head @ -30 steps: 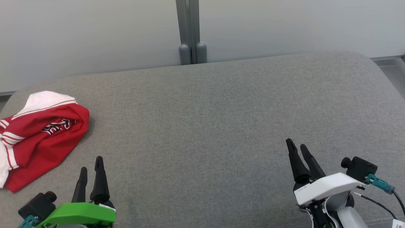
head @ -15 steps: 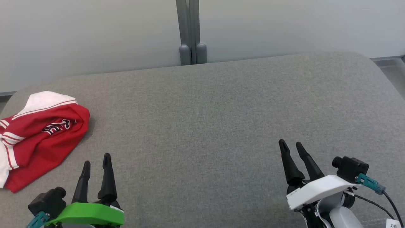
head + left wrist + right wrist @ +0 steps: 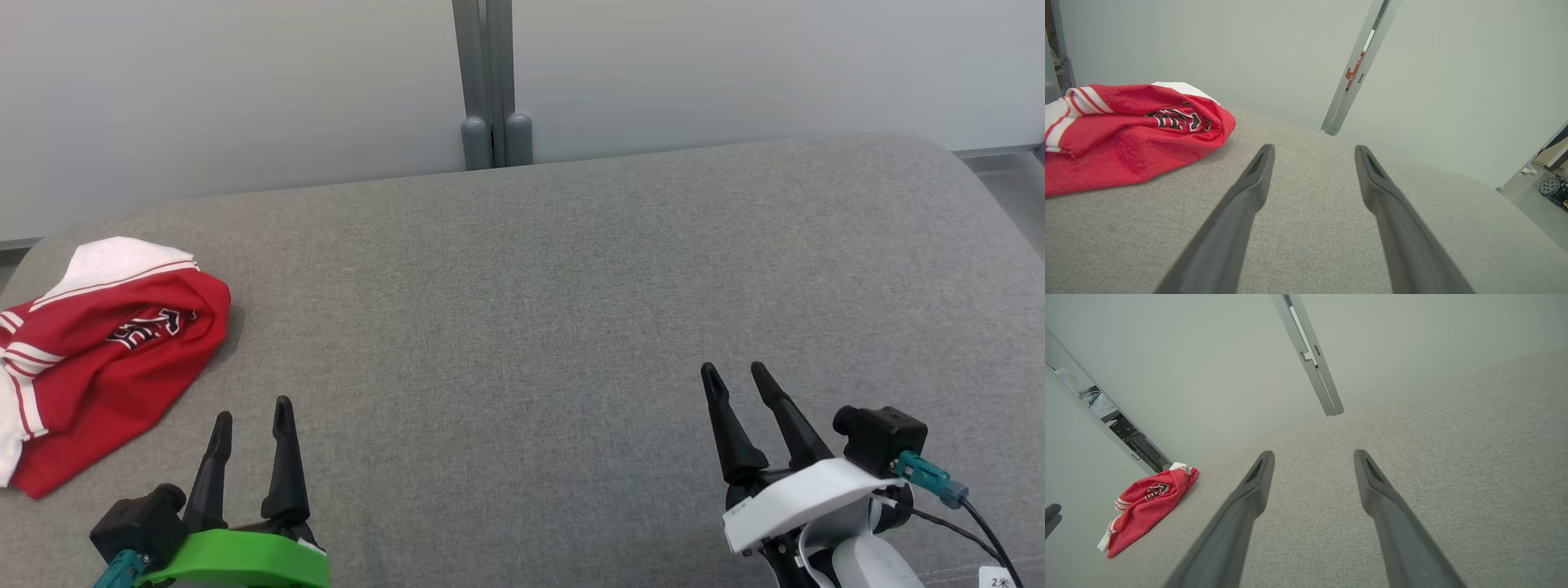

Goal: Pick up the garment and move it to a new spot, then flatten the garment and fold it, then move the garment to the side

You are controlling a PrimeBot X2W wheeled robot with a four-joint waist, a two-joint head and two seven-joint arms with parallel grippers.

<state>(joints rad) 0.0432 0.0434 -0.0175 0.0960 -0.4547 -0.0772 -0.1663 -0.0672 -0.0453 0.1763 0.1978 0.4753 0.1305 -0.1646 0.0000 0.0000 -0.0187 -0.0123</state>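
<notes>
Left gripper [image 3: 251,411]: fingers spread, nothing between them. It sits low on my left above the grey cushion [image 3: 522,286]; can't tell if the tips touch the fabric. The left wrist view shows the same: left gripper [image 3: 1313,149] open, bare cushion in the gap.

Right gripper [image 3: 733,369]: also spread and empty, low on my right, tips leaning slightly left. The right wrist view agrees: right gripper [image 3: 1313,453] open over plain cushion.

Garment [image 3: 114,351]: red with white panels and stripes, lying in a crumpled heap at the cushion's far-left edge and partly cut off by the head view's border. It's ahead and left of the left gripper, near but apart. From the left wrist the garment [image 3: 1126,139] lies up-left of my left finger, with black-and-white lettering showing in a fold. From the right wrist the garment [image 3: 1149,502] is well apart, off to the lower left.

A grey post [image 3: 488,82] stands behind the cushion, mid-frame against a pale wall.
</notes>
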